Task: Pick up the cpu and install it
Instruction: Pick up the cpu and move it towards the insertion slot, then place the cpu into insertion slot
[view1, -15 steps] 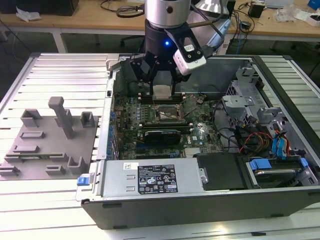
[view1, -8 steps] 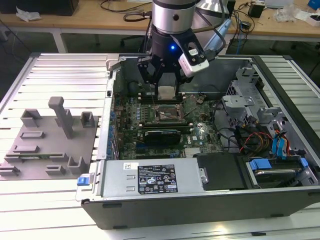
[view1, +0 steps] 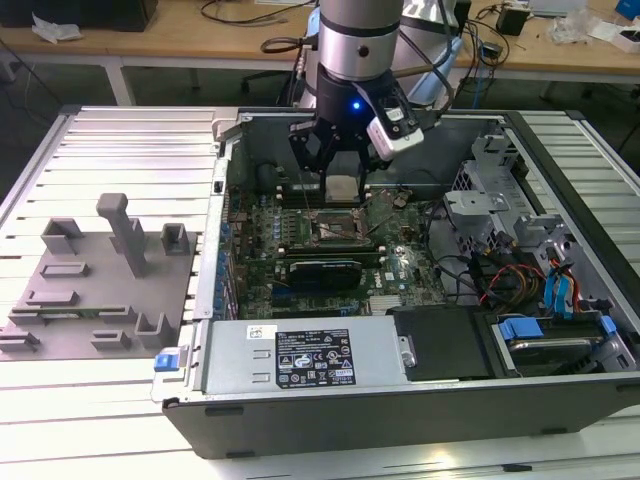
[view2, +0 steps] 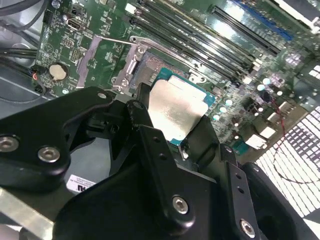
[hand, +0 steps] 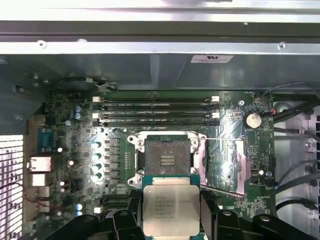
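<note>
Benches (view1: 190, 35) of pale wood are seen along the back of the room, strewn with cables and small gear. Below them the work surface is taken in: a slatted metal table (view1: 120, 150), ribbed from side to side and brightly lit. Most of it is occupied by the computer case (view1: 400, 425), laid flat with its side open. On the exterior view's left a grey fixture plate (view1: 90, 290) with upright blocks is set just beside the case. Inside, the green motherboard (view1: 400, 265) is exposed, and a silver labelled cover (view1: 300, 355) is seen along the near wall. Now to the middle of the board: the socket (hand: 167, 160) lies uncovered, its contact field showing in the first wrist view, with the memory slots (hand: 155, 112) just past it. The gripper (view1: 342, 190) is hung over this spot on the arm. And the cpu (hand: 171, 210) is held there, silvery top up, level, above the board at the socket's edge and not seated in it. It is clamped on two opposite edges by the black fingers (hand: 207, 212), set wide on the chip.
</note>
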